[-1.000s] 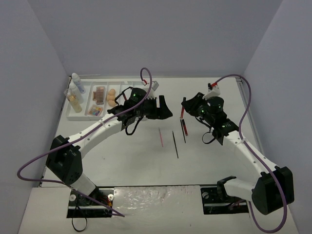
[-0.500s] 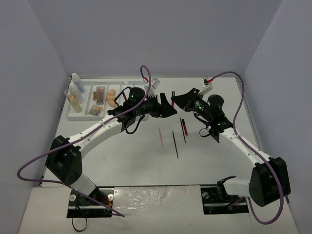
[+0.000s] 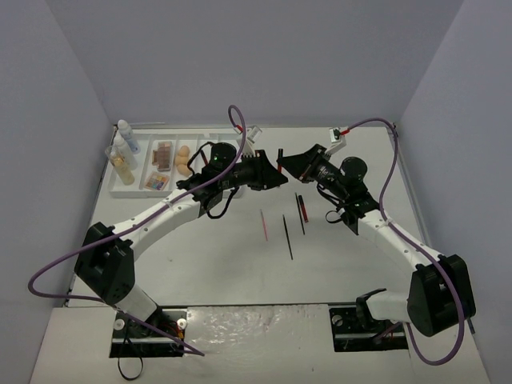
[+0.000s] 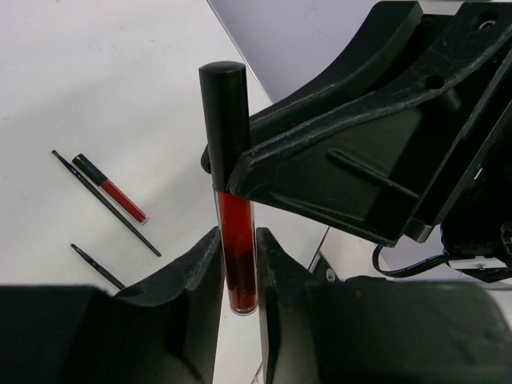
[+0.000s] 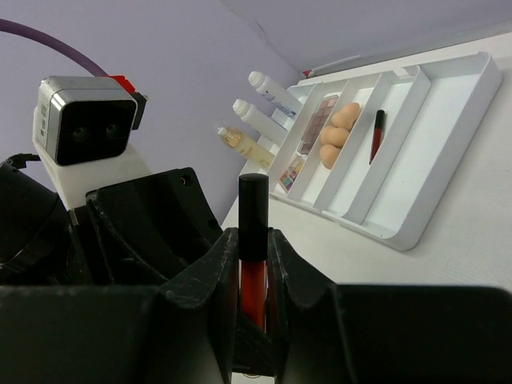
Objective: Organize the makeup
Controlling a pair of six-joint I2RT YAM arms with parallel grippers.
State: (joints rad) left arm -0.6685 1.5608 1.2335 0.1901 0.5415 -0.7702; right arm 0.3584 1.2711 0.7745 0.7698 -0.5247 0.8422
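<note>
A clear tube of red gloss with a black cap (image 4: 237, 264) hangs upright in the air above the middle of the table. My left gripper (image 4: 238, 240) is shut on its red lower part. My right gripper (image 5: 254, 236) is shut on the lower part of the cap (image 5: 254, 200). In the top view the two grippers meet at the tube (image 3: 280, 164). On the table below lie a red pencil (image 3: 263, 226), a black pencil (image 3: 287, 238) and a red-and-black stick (image 3: 302, 210). Peach sponges (image 5: 340, 128) and a red gloss tube rest in the tray.
The white ridged tray (image 3: 128, 192) stands at the back left. It holds white bottles (image 3: 126, 136), a tan-filled tube (image 3: 122, 166), palettes (image 3: 163, 154) and sponges (image 3: 183, 160). Grey walls close in the table on three sides.
The right arm swung left, carrying the gloss tube to the left gripper. The left gripper's jaws, wide before, have closed on the tube's lower part.
</note>
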